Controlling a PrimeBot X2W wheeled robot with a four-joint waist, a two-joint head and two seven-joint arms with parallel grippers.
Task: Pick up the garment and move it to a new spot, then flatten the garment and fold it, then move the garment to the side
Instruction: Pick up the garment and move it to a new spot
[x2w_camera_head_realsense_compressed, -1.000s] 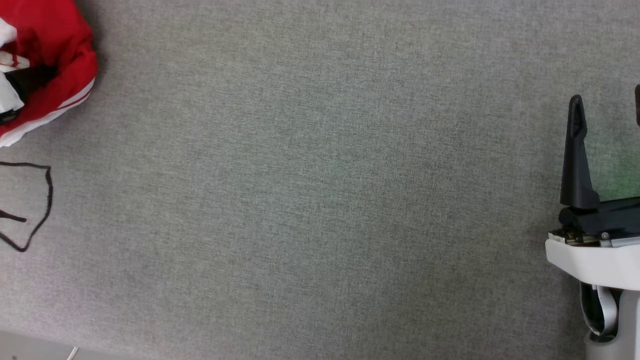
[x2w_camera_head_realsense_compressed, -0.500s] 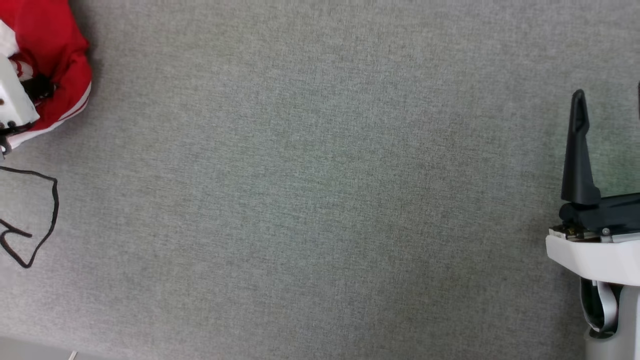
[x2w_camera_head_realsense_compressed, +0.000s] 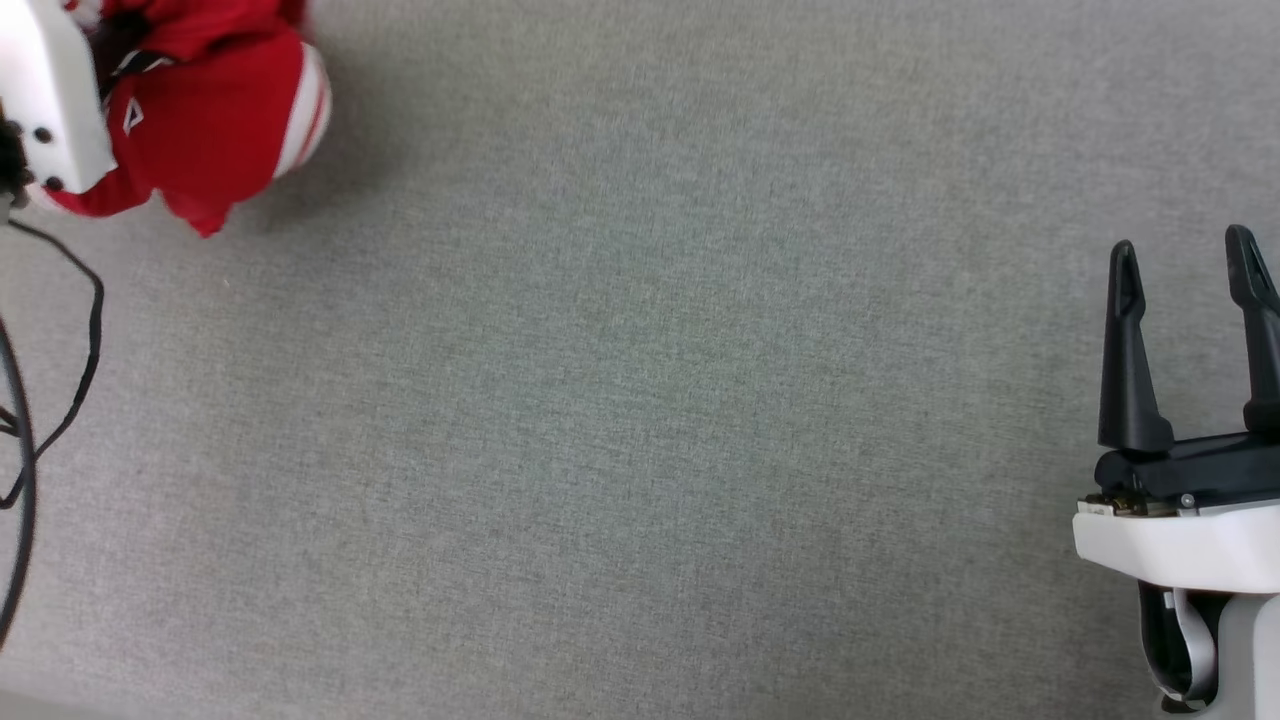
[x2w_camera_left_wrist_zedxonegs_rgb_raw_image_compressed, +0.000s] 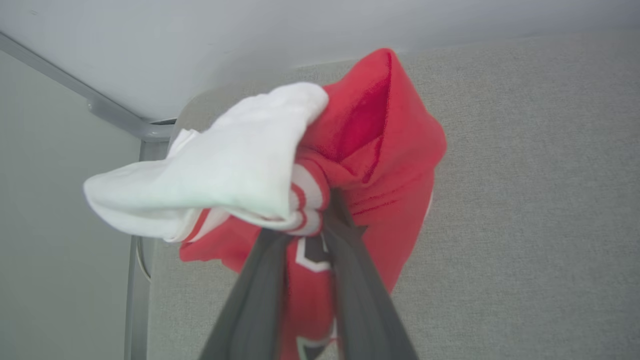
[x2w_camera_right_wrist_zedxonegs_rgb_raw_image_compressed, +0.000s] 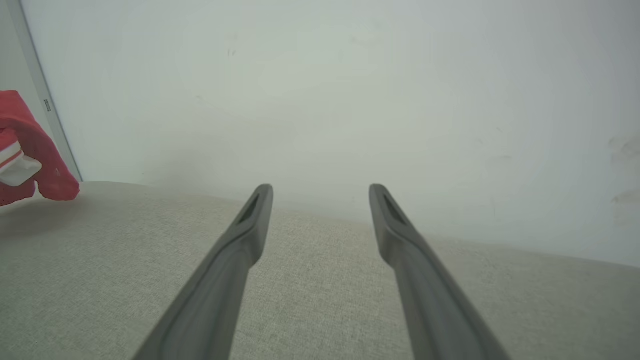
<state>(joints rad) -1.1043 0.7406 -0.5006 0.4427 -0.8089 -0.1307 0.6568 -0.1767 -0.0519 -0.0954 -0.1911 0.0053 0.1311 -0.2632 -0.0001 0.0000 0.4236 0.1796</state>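
The garment (x2w_camera_left_wrist_zedxonegs_rgb_raw_image_compressed: 380, 150) is hanging in a bunched bundle: nearest the left wrist camera a patch of red cloth with a black, white-outlined mark is showing between the fingers, just past it a band of red-and-white striped trim is folding over, and beyond that a white short sleeve is jutting to one side while a plain red fold is rising behind it. The left gripper (x2w_camera_left_wrist_zedxonegs_rgb_raw_image_compressed: 310, 220) is standing narrow, its two dark fingers pinching the cloth at the striped trim, with red fabric filling the slit between them. From the head camera the garment (x2w_camera_head_realsense_compressed: 210, 140) is sitting by the bench's (x2w_camera_head_realsense_compressed: 640, 400) far left corner, spilling out beside the left arm's white wrist housing and throwing a shadow on the grey cloth surface; whether its lowest fold is touching the bench I cannot tell. A black cable (x2w_camera_head_realsense_compressed: 95, 320) is looping along the bench's left edge. The right gripper (x2w_camera_head_realsense_compressed: 1180, 245) is hovering at the bench's near right edge with its fingers spread wide and gripping nothing, well apart from the garment (x2w_camera_right_wrist_zedxonegs_rgb_raw_image_compressed: 30, 145), which is showing far off to its left against the pale wall (x2w_camera_right_wrist_zedxonegs_rgb_raw_image_compressed: 350, 75).
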